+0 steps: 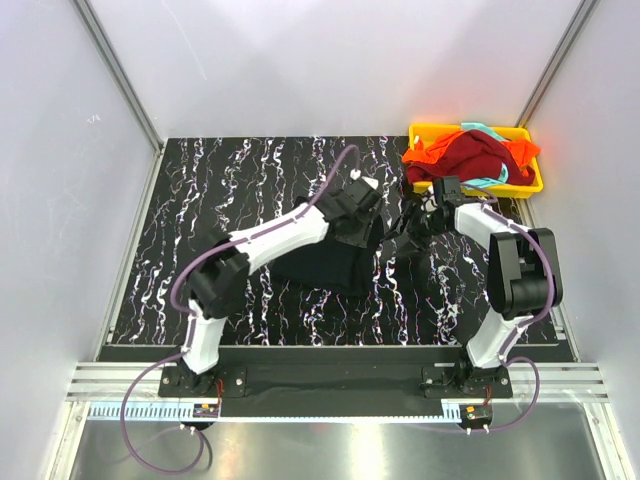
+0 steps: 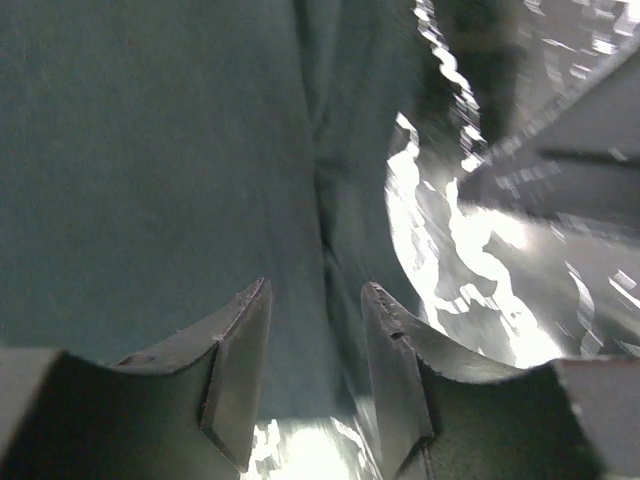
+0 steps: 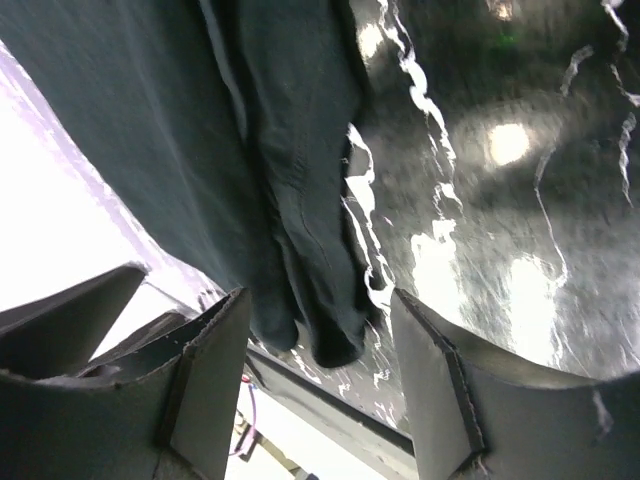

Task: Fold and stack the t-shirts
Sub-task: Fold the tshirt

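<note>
Left gripper: fingers apart, straddling a crease in the black tee, not clamped.
Black tee: rumpled mid-table, unfolded.
Right gripper: wide apart around its end.
Yellow tray: dark red tee, orange tee and teal tee heaped inside.
Progress: nothing folded or stacked yet.

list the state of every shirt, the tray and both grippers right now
black t-shirt: out on the table, rumpled, not folded
dark red t-shirt: heaped on top in the tray, unfolded
orange t-shirt: crumpled in the tray, partly under the red one
teal t-shirt: in the tray, mostly buried
yellow tray: holding three shirts
left gripper: open, over black fabric
right gripper: open, at a bunched black edge
</note>
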Motion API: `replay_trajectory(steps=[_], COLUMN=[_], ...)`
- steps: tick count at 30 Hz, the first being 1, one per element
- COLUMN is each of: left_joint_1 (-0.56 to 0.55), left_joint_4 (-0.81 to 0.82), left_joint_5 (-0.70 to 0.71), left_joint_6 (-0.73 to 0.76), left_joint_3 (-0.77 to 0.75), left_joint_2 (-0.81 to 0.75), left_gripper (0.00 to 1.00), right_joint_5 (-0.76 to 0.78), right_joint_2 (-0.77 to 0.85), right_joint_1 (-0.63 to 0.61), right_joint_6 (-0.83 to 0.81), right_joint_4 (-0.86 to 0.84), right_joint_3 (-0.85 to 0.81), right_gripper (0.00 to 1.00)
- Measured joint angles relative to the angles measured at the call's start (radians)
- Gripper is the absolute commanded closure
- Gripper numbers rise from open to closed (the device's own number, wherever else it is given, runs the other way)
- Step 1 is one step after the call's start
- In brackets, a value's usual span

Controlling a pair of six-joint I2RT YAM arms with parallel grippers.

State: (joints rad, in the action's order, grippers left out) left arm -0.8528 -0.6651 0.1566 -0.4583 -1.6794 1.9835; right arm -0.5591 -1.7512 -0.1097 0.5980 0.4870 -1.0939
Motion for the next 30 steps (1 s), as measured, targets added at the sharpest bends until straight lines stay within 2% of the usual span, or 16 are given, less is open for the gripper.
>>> replay_trajectory(steps=[9,21,22,25,26,27,30], left_joint_1=[-0.036,-0.056,-0.058,-0.059,-0.059,-0.059,-0.058], left_joint_4=[-0.012,-0.023,-0.024,-0.024,-0.024,-0.025,-0.027], left_joint_5=[0.175,0.241,0.241,0.242,0.242,0.243,0.243], left_joint_6=[0.006,0.004,0.003,0.002,0.002,0.005,0.011], left_joint_3=[-0.069,-0.119,-0.119,-0.119,-0.119,-0.119,-0.119], left_joint_2=[0.137,0.212,0.215,0.219,0.220,0.220,0.221], left_gripper=[0.53,0.58,0.61,0.78,0.89,0.93,1.00], right_joint_5=[-0.061,-0.101,-0.106,-0.119,-0.124,-0.134,-0.153], right_joint_2=[-0.063,-0.129,-0.135,-0.148,-0.152,-0.157,-0.182], right_joint_1=[0.000,0.000,0.000,0.000,0.000,0.000,0.000], right_joint_6=[0.038,0.082,0.089,0.110,0.122,0.132,0.164], right_joint_4=[-0.082,-0.163,-0.170,-0.197,-0.212,-0.227,-0.269], right_joint_3=[0.000,0.001,0.002,0.004,0.006,0.010,0.011], right_gripper=[0.34,0.36,0.38,0.53,0.71,0.79,0.92])
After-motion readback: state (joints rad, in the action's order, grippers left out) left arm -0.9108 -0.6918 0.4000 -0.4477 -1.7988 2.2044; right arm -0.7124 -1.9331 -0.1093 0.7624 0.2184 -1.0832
